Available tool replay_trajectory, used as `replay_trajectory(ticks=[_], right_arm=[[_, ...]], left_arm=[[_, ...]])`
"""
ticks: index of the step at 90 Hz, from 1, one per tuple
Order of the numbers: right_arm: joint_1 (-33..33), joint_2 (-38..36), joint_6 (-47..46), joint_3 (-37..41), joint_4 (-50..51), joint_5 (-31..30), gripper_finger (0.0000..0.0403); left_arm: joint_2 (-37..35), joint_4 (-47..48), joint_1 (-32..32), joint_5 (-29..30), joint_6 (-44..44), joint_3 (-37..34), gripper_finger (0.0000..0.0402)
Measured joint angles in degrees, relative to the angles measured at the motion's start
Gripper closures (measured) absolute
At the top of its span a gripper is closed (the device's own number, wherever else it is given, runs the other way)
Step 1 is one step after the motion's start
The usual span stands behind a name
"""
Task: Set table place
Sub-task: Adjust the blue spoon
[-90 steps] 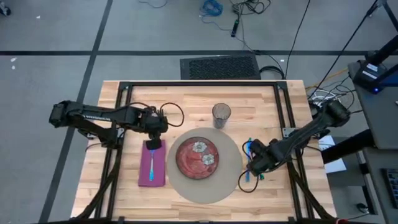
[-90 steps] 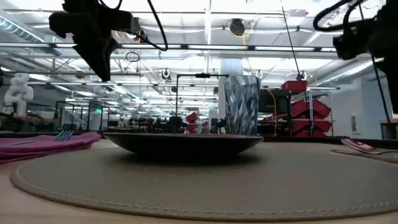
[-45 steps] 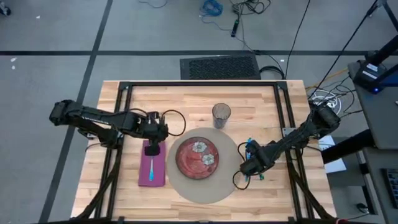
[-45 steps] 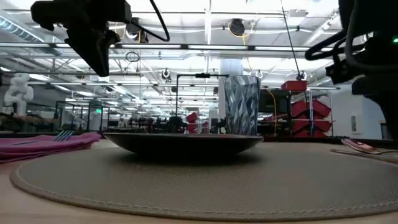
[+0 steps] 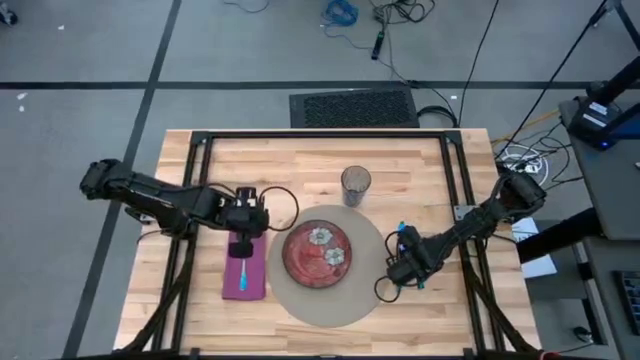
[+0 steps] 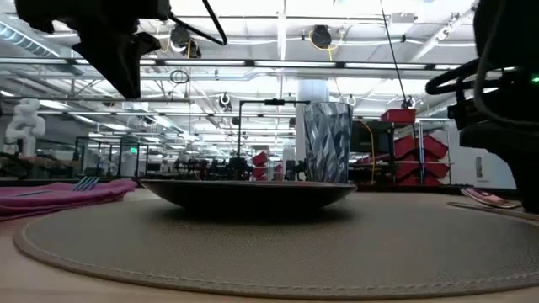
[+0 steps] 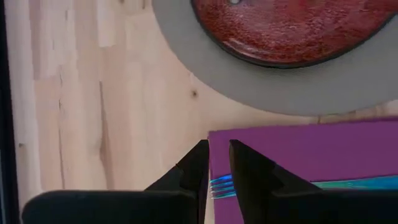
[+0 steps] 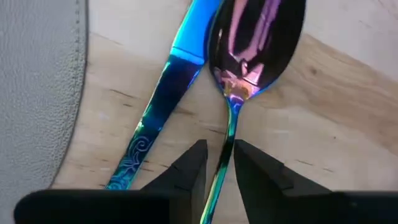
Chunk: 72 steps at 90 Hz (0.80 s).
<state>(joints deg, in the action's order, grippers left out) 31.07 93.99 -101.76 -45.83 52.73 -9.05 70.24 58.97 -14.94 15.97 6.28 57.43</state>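
**A:** Where do I stand with the place setting?

**B:** I see the counter [image 5: 300, 160] carrying a round mat [image 5: 330, 305] with the red plate [image 5: 318, 252] in its middle, and the glass [image 5: 356, 183] just off the mat's far edge, where a drink belongs. The purple napkin [image 5: 246, 270] lies beside the mat on the left arm's side with the fork [image 5: 241, 272] on top of it, so that side looks laid.

**A:** And my left gripper?

**B:** The left gripper [image 7: 216, 163] hangs over the napkin's far end, above the fork's tines, with its fingers drawn almost together and nothing between them. I judge it has no hold on the fork.

**A:** The right one?

**B:** The right gripper [image 8: 216, 163] is low over the spoon [image 8: 249, 43], and its narrow gap straddles the spoon's thin handle. The knife [image 8: 165, 99] lies just beside the spoon, between it and the mat's edge. I can't tell from here whether the fingers actually press on the handle or only bracket it.

**A:** Why work there?

**B:** Both pieces sit beside the mat on the right arm's side, near-parallel and pointing the same way, which is the usual spot. My guess is I am straightening or releasing the spoon. The danger is nudging the knife, since they lie so close.
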Motion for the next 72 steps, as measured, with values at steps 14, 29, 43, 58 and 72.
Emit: replay_trajectory(ticks=[14,29,43,58,72], right_arm=[[0.6,0.1,-3.7,0.0,0.3,-0.8,0.033],[0.5,0.1,-5.2,0.0,0.6,-0.5,0.0339],[0.5,0.1,-6.9,0.0,1.2,-0.4,0.0365],[0.6,0.2,-9.0,0.2,2.5,-1.2,0.0391],[0.6,0.2,-10.7,0.3,2.9,-2.0,0.0396]], left_arm=[[0.0,0.0,-2.6,0.0,1.8,0.0,0.0351],[0.0,0.0,-5.5,0.4,3.8,0.0,0.0351],[0.0,-0.4,-7.4,1.2,4.0,0.0,0.0351],[0.0,-1.6,-8.2,2.1,3.9,0.0,0.0351],[0.0,-1.6,-8.4,2.3,3.9,0.0,0.0351]])
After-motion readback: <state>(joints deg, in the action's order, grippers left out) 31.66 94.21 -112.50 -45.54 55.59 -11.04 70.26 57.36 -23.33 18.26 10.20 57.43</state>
